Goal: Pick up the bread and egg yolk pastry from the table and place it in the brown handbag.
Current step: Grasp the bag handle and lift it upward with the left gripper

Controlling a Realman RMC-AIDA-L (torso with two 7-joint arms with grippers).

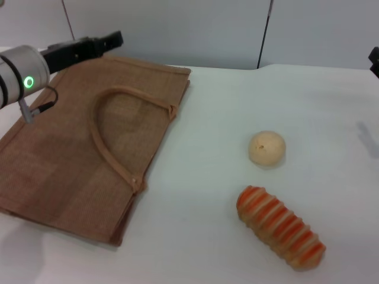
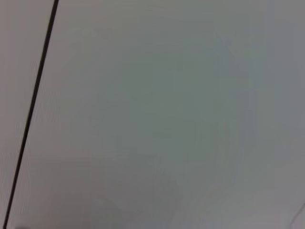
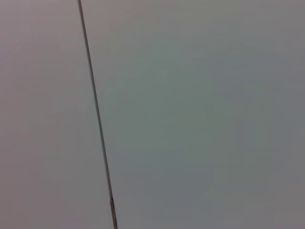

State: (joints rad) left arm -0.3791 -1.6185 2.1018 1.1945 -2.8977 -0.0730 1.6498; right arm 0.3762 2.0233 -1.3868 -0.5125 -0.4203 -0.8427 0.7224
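The brown handbag [image 1: 77, 154] lies flat on the left of the white table, its tan handles [image 1: 112, 136] looped on top. To its right sits the egg yolk pastry [image 1: 266, 148], a pale beige ball. Nearer the front lies the bread [image 1: 281, 228], a long loaf striped orange and cream. My left gripper [image 1: 111, 40] hovers over the bag's far edge, pointing right and holding nothing. Only a dark sliver of my right gripper [image 1: 374, 60] shows at the right border, far from both foods. Both wrist views show just a plain grey wall.
The white table [image 1: 207, 118] stretches between the bag and the two foods. A grey panelled wall [image 1: 177, 29] with dark seams stands behind the table's far edge. A faint grey mark [image 1: 367, 139] lies on the table at the far right.
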